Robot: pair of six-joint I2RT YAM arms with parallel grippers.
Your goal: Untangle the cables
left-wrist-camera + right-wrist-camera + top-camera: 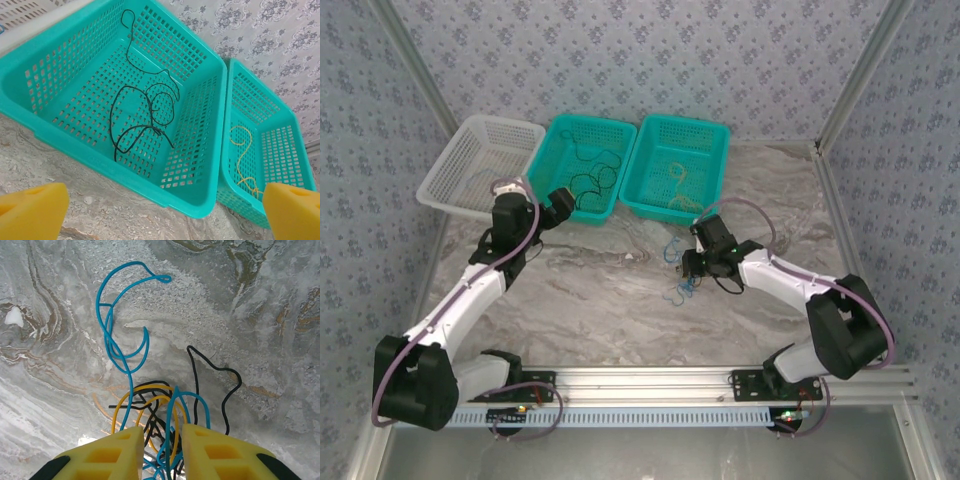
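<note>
Teal baskets number two, white basket one, near tangled cables

Marbled table: baskets, tangled cables

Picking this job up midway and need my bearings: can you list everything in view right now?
white basket: one, white, far left of table
left teal basket: one, teal, beside the white one
right teal basket: one, teal, right of its twin
black cables: at least two, black, in left teal basket
yellow cable: one, yellow, in right teal basket
tangle: one clump, blue, yellow and black strands, on table
table: one, grey marbled
left gripper: yellow fingers, open, before left teal basket
right gripper: yellow fingers, straddling tangle, grip unclear
</note>
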